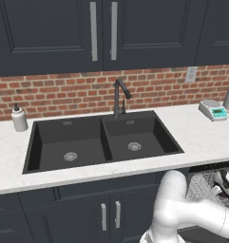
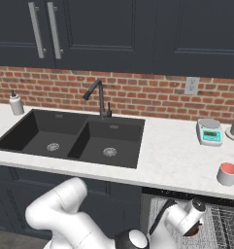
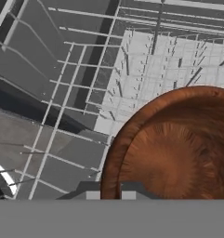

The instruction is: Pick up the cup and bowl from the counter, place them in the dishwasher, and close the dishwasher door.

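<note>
My gripper (image 3: pixel 111 191) is shut on the rim of the brown wooden bowl (image 3: pixel 178 148), holding it low over the grey wire rack (image 3: pixel 85 93) of the open dishwasher (image 2: pixel 220 216). In the right base view the hand (image 2: pixel 193 219) hangs below the counter's front edge with the bowl (image 2: pixel 193 229) under it. In the left base view it shows at the far right (image 1: pixel 225 186). The cup (image 2: pixel 227 173), grey with a pink inside, stands upright on the white counter (image 2: pixel 172 160) above the dishwasher. The dishwasher door is partly in view, folded down open.
A black double sink (image 1: pixel 101 140) with a dark faucet (image 1: pixel 119 97) is cut into the counter. A soap dispenser (image 1: pixel 19 118) stands at its left, and a small scale (image 2: pixel 209 131) at the back right. Dark cabinets with silver handles (image 1: pixel 102 31) hang above.
</note>
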